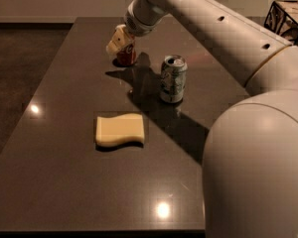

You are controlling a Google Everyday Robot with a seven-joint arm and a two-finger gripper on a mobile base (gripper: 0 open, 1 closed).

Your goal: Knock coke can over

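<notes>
Arm (228, 38) stretched from lower right to upper left over the table (54, 182). Sponge (119, 130) lay left of centre, silver can (173, 79) above-right. Coke can (126, 56) stood upper left, gripper (120, 38) overlapping its top; its grip could not be told.

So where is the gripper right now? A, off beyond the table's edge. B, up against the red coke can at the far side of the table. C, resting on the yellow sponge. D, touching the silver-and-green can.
B: the gripper sits against the upper part of the coke can at the far side of the table, apart from the sponge and the silver-and-green can.
</notes>
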